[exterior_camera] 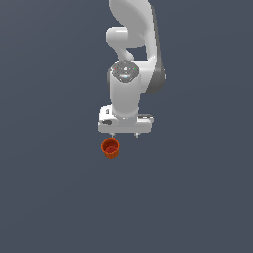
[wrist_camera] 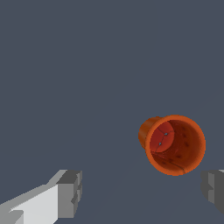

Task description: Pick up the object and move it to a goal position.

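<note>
From my remote station I read the Panda arm (exterior_camera: pixel 132 44) as reaching down over the plain dark grey surface (exterior_camera: pixel 49 197), with the white gripper (exterior_camera: pixel 125 134) pointed downward. In the wrist view the two grey fingertips (wrist_camera: pixel 70 192) stand wide apart, with nothing held between them. The orange-red cup (exterior_camera: pixel 110 148) sits just below the gripper's underside in the exterior view, offset toward that view's left, near one fingertip. I cannot tell whether it touches that fingertip. The wrist view shows the cup (wrist_camera: pixel 175 144) tilted, its round open rim turned toward the camera, its narrower base behind, and the red interior visible. There it lies clear of the line between the fingertips, closer to one of them.
</note>
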Motion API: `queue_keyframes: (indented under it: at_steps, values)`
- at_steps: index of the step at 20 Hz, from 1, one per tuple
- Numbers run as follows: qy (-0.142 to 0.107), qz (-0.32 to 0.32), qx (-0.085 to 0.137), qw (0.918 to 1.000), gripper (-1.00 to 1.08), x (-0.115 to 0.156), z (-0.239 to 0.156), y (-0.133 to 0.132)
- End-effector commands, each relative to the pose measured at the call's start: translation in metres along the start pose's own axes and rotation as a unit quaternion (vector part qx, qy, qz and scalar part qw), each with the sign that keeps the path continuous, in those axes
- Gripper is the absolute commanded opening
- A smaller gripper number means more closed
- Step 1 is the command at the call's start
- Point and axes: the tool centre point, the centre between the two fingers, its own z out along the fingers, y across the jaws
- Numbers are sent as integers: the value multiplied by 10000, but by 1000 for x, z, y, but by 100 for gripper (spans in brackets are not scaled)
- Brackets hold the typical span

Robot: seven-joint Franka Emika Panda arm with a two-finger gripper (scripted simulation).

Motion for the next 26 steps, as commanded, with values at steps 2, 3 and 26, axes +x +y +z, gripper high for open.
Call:
queue_keyframes:
  at_steps: [2, 3, 26]
  values:
    - [1, -6, 0, 10000, 28, 0, 0, 0]
    - [6, -25, 0, 10000, 28, 1, -2, -1]
    - [261, 833, -275, 9958, 28, -2, 21, 8]
